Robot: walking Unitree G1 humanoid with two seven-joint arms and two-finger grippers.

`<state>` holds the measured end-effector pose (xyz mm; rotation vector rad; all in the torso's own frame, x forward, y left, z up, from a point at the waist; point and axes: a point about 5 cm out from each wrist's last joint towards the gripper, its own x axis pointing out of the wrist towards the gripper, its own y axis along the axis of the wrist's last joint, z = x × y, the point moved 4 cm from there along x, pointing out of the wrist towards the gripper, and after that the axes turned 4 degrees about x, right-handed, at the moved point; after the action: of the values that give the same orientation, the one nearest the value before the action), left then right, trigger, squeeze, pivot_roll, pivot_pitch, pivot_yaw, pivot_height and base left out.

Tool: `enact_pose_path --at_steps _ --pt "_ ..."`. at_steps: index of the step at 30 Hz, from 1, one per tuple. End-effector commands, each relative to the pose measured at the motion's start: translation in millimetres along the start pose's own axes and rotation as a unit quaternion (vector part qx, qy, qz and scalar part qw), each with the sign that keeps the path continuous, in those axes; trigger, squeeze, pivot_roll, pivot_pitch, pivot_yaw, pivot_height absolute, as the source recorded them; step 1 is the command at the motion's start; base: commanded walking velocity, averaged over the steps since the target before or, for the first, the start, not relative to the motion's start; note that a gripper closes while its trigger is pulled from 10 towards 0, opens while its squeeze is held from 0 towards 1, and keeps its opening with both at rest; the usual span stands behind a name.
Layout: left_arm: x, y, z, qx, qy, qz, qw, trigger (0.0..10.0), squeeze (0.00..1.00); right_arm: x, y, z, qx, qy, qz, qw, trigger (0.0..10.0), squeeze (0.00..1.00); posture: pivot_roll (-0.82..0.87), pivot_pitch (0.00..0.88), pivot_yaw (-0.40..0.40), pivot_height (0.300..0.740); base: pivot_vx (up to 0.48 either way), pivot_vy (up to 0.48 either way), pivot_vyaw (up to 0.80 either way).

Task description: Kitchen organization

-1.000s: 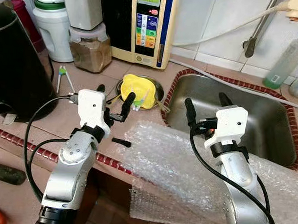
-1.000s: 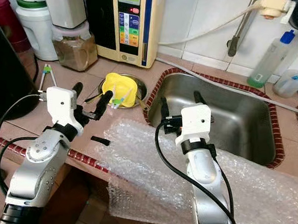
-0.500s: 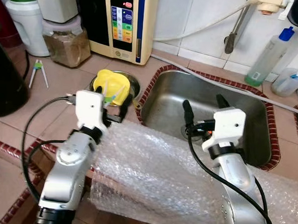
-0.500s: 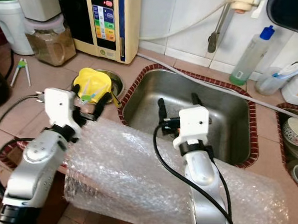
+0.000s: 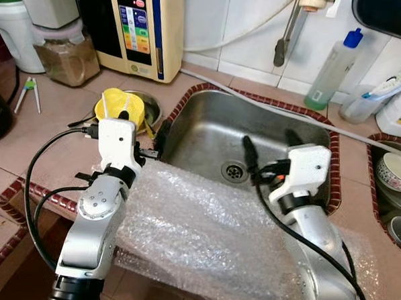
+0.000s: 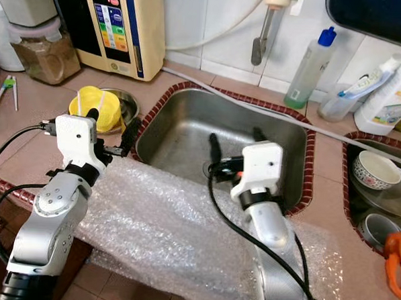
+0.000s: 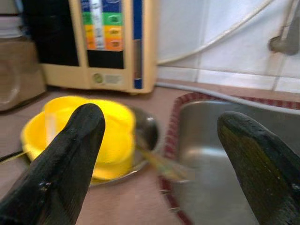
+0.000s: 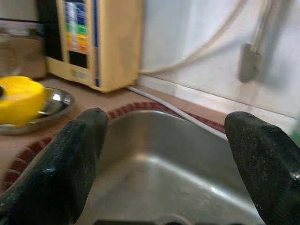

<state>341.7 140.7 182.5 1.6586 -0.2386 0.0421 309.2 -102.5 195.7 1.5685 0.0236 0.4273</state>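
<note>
The bubble wrap (image 5: pixel 209 238) hides the counter's front edge; the yellow bowl (image 7: pixel 89 136) is blurred.

A sink (image 5: pixel 208 133) is set into the counter (image 5: pixel 46 138), with its drain (image 5: pixel 234 170) near the middle. A sheet of bubble wrap (image 5: pixel 202 237) lies in front of the sink, draped over the counter's front edge. To the sink's left, a yellow bowl rests in a small dish (image 5: pixel 149 105). Behind that, against the wall, stands a water machine (image 5: pixel 141 26), with a jar (image 5: pixel 66 52) to its left. Tongs (image 5: pixel 29 90) lie further left. Behind the sink's right corner stands a bottle (image 5: pixel 332 69). Bowls (image 6: pixel 373 171) sit at the far right.
</note>
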Motion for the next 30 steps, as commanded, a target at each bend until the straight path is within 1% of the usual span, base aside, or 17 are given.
enact_pose_path --at_steps 1,4,5,7,8,9,10,12,16,17,18,21,22,23,25,27,30 --pt "4.2 5.2 -2.9 0.008 0.009 0.011 1.000 10.0 0.00 0.2 6.7 -3.3 -0.002 0.010 0.007 1.000 10.0 0.00 0.01 0.121 -0.025 0.740 0.000 0.000 0.00" --pt "6.4 11.1 -4.9 0.016 0.012 0.023 1.000 10.0 0.00 -0.2 5.0 -4.5 -0.002 0.012 0.003 1.000 10.0 0.00 0.01 0.120 -0.022 0.740 0.000 0.000 0.00" --pt "6.6 16.7 -4.7 0.029 0.008 0.037 0.999 10.0 0.00 0.2 5.1 -7.2 -0.004 0.018 0.002 1.000 10.0 0.00 0.01 0.121 -0.018 0.740 0.000 0.000 0.00" --pt "6.2 19.5 -5.0 0.037 0.009 0.044 0.998 10.0 0.00 1.0 6.0 -10.9 0.004 0.029 0.003 1.000 10.0 0.00 0.01 0.123 -0.014 0.740 0.000 0.000 0.00" --pt "5.5 21.0 -6.2 0.042 0.012 0.050 0.998 10.0 0.20 1.6 6.8 -12.1 0.004 0.033 0.004 0.999 10.0 0.00 0.01 0.123 -0.010 0.740 0.000 0.000 0.00" --pt "4.6 22.7 -6.8 0.042 0.012 0.057 0.997 10.0 0.48 2.5 7.8 -13.7 0.005 0.037 0.005 0.999 10.0 0.00 0.01 0.123 -0.010 0.740 0.000 0.000 0.00" --pt "4.1 22.7 -8.1 0.043 0.016 0.056 0.997 10.0 1.00 3.6 8.8 -14.4 0.009 0.039 0.006 0.999 10.0 0.00 0.01 0.125 -0.009 0.740 0.000 0.000 0.00" --pt "3.3 22.2 -7.8 0.023 0.009 0.059 0.998 10.0 1.00 5.7 11.6 -17.3 0.011 0.050 0.008 0.999 10.0 0.00 0.01 0.125 -0.010 0.740 0.000 0.000 0.00" --pt "2.9 15.3 -11.0 0.017 0.024 0.046 0.999 10.0 1.00 5.3 11.0 -24.3 0.015 0.074 0.000 0.997 10.0 0.00 0.01 0.127 -0.016 0.740 0.000 0.000 0.00" --pt "2.7 12.6 -11.6 0.018 0.027 0.041 0.999 10.0 1.00 3.5 10.5 -33.1 0.041 0.102 -0.006 0.994 10.0 0.00 0.01 0.131 -0.016 0.740 0.000 0.000 0.00" --pt "2.7 10.1 -12.2 0.015 0.030 0.034 0.999 10.0 1.00 1.7 10.3 -36.9 0.053 0.114 -0.009 0.992 10.0 0.00 0.01 0.129 -0.016 0.740 0.000 0.000 0.00" --pt "3.0 5.8 -12.4 0.014 0.031 0.022 0.999 10.0 1.00 -1.2 9.5 -41.4 0.062 0.127 -0.013 0.990 10.0 0.00 0.01 0.125 -0.018 0.740 0.000 0.000 0.00" --pt "3.1 3.4 -12.4 0.010 0.030 0.018 0.999 10.0 0.13 -2.4 8.6 -43.7 0.068 0.134 -0.017 0.989 10.0 0.00 0.01 0.124 -0.019 0.740 0.000 0.000 0.00" --pt "3.2 -2.0 -13.1 0.005 0.031 0.007 0.999 10.0 0.00 -4.5 7.1 -48.4 0.074 0.149 -0.023 0.986 10.0 0.00 0.01 0.122 -0.019 0.740 0.000 0.000 0.00" --pt "3.2 -2.0 -13.1 0.005 0.031 0.007 0.999 10.0 0.00 -4.5 7.1 -48.4 0.074 0.149 -0.023 0.986 10.0 0.00 0.01 0.122 -0.019 0.740 0.000 0.000 0.00" --pt "3.2 -12.2 -17.3 -0.005 0.043 -0.012 0.999 10.0 0.00 -7.0 4.8 -53.1 0.080 0.166 -0.033 0.982 10.0 0.00 0.00 0.121 -0.021 0.740 0.000 0.000 0.00" --pt "3.4 -15.2 -18.2 -0.006 0.044 -0.018 0.999 10.0 0.00 -7.4 4.5 -52.7 0.081 0.167 -0.035 0.982 10.0 0.00 0.00 0.120 -0.023 0.740 0.000 0.000 0.00"
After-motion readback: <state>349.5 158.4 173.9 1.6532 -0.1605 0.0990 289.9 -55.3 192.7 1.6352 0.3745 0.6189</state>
